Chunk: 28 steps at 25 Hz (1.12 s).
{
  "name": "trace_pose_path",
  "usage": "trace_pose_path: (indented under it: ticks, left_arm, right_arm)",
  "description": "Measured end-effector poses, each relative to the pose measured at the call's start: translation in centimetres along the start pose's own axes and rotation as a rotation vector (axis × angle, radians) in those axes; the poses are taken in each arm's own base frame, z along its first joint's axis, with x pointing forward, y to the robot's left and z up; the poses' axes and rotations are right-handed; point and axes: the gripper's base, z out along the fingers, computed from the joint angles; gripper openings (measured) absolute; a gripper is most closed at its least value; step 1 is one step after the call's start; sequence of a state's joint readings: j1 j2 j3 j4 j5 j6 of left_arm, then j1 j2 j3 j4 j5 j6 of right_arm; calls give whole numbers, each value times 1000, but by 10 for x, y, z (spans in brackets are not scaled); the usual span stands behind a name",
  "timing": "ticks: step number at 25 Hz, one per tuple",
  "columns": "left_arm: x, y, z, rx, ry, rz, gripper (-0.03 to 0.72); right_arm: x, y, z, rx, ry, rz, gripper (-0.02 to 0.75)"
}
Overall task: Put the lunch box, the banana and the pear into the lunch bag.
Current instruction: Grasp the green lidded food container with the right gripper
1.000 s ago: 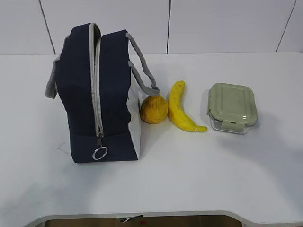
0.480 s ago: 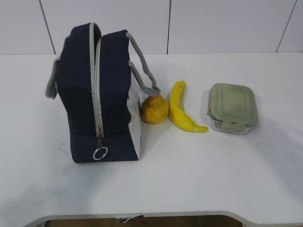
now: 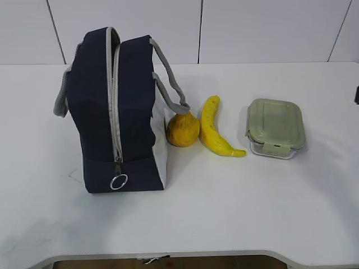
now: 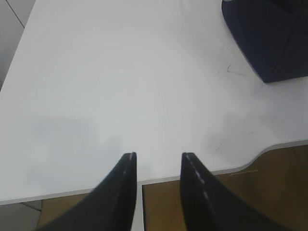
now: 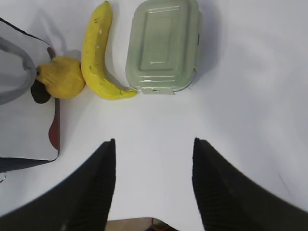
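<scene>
The navy lunch bag (image 3: 115,112) stands upright at the left, its grey zipper open down to the ring pull (image 3: 118,181). The pear (image 3: 183,129) rests against the bag's white side panel. The banana (image 3: 215,127) lies just right of it, and the green-lidded lunch box (image 3: 275,127) lies further right. In the right wrist view the pear (image 5: 61,77), banana (image 5: 97,54) and lunch box (image 5: 163,44) lie ahead of my open, empty right gripper (image 5: 154,143). My left gripper (image 4: 159,156) is open and empty over the table's front edge, the bag's corner (image 4: 269,33) at upper right.
The white table (image 3: 224,213) ends at a front edge with a curved cut-out (image 4: 269,147). A white panelled wall (image 3: 252,28) stands behind. A small dark part (image 3: 357,94) shows at the exterior view's right edge.
A small dark part has come into the exterior view at the right edge. The bag, pear, banana and lunch box have not moved.
</scene>
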<state>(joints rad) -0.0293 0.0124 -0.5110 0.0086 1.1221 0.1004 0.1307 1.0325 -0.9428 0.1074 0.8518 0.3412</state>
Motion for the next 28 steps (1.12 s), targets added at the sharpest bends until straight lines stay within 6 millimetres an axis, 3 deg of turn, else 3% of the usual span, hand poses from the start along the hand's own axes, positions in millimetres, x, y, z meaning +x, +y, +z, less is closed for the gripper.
trace_pose_path:
  ticks: [5,14,20,28]
  left_arm:
    - [0,0,0,0,0,0,239]
    - [0,0,0,0,0,0,239]
    - [0,0,0,0,0,0,239]
    - [0,0,0,0,0,0,239]
  right_arm:
    - [-13,-5,26,30,21,40,422]
    - [-61,-14,50,31,69,53,422]
    - [-83,-25,67,-119,202,62,396]
    - [-97,-64,89,-330,282,124,375]
